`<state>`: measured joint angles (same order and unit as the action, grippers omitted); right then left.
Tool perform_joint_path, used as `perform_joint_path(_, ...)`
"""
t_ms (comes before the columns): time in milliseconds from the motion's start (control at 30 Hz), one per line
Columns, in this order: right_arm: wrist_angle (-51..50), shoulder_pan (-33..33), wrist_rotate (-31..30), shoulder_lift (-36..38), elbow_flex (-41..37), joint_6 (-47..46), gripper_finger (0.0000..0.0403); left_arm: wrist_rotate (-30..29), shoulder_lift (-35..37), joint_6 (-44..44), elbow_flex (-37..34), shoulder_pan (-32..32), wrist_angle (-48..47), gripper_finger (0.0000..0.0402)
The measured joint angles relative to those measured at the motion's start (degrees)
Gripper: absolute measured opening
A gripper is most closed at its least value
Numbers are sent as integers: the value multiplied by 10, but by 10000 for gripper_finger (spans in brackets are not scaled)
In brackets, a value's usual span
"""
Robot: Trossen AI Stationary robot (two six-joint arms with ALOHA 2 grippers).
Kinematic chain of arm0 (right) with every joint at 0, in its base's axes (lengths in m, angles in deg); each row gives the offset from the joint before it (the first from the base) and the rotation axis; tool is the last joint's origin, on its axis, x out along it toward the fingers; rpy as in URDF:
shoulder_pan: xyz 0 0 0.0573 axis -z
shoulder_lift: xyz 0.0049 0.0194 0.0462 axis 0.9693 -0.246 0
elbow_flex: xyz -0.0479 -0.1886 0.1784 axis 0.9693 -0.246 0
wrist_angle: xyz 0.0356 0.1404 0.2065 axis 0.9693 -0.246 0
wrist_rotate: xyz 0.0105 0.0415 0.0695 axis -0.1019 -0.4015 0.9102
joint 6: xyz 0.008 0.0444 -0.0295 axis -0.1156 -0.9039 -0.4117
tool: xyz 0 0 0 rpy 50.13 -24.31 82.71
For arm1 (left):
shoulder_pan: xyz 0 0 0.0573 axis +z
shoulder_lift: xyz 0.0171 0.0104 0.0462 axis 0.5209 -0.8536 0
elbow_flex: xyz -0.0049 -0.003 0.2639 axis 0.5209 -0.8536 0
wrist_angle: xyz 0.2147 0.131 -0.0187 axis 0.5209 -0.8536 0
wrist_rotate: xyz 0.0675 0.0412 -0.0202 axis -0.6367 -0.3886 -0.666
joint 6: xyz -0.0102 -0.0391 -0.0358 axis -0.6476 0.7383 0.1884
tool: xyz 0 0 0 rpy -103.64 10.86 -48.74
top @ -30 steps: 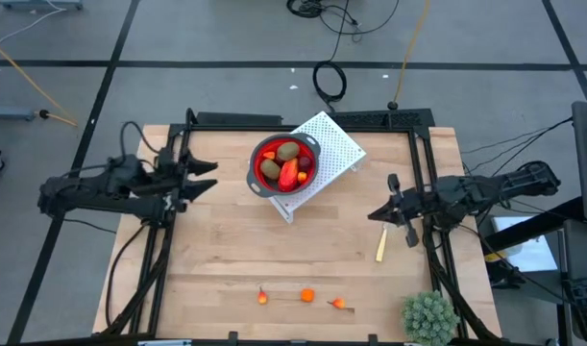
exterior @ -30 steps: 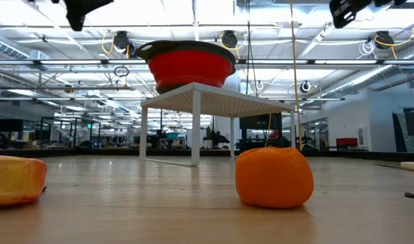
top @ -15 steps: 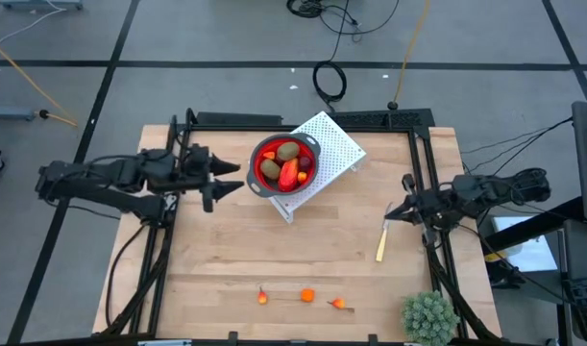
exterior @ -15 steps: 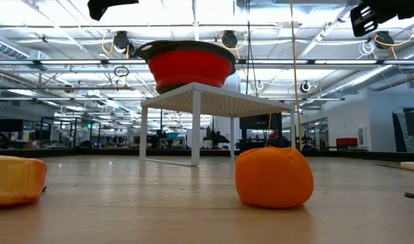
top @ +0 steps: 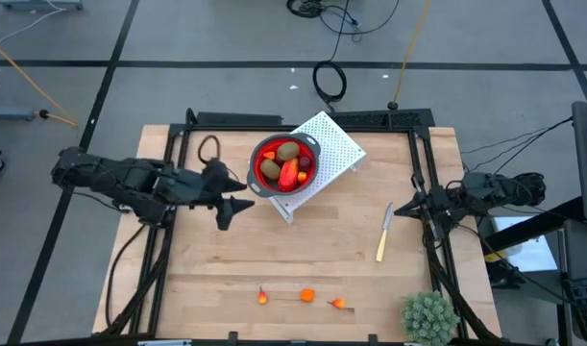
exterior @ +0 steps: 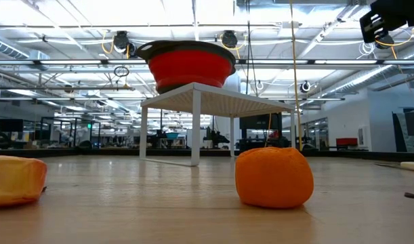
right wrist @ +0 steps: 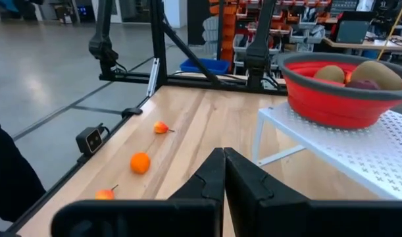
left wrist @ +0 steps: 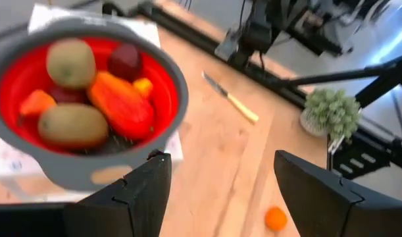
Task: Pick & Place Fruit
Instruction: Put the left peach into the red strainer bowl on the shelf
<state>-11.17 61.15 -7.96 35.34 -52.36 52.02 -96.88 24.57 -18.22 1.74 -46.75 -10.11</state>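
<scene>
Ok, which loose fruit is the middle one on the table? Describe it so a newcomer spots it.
Start at the red colander on its white rack, then go to the table's opposite edge, where three small orange pieces lie in a row. The middle orange fruit is the plain round ball; its two neighbours show thin stems.

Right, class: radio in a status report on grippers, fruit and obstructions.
Left gripper open, empty, beside red bowl. Right gripper shut, empty, near knife. Three orange fruit on table; rest in bowl. Nothing blocking.

Overhead camera looks straight down; low one sits at tabletop height; both show the red bowl (top: 284, 164).
</scene>
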Motion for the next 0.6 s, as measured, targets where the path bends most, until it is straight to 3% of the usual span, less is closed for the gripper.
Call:
perform_joint_path(267, 18, 0, 0, 24, -40, 0, 0, 25, -96, 149, 94, -48, -113, 269)
perform_joint_path(600, 35, 0, 0, 70, -77, -28, 0, 129, -179, 336, 107, -94, -127, 269)
